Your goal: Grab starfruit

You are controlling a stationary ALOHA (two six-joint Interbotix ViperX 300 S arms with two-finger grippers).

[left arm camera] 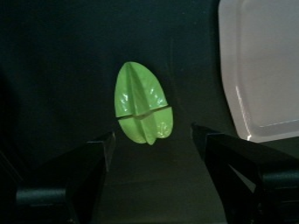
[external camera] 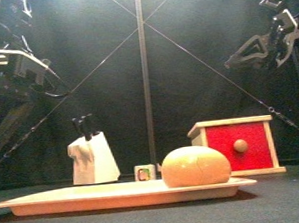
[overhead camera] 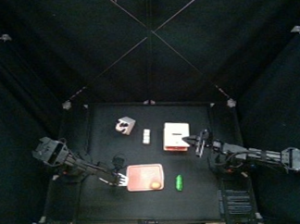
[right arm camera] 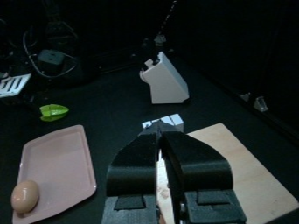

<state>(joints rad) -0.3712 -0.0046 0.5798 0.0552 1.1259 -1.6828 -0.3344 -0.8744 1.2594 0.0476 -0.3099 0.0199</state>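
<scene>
Black curtains enclosed the small black table [overhead camera: 106, 203]. Starfruit [left arm camera: 142, 103] lay on the table beside the pink board [left arm camera: 263, 70], just ahead of the left claw [left arm camera: 152, 150], whose jaws stood wide apart and empty. Right claw [right arm camera: 162, 157] rested closed over the wooden box [right arm camera: 233, 175]. Judgement: approach done; closing and lifting remained.

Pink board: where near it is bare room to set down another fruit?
Most of the pink board is bare; only the round fruit lies on it. The table strip between board and red box is free. Crowded: starfruit under the left claw.
</scene>
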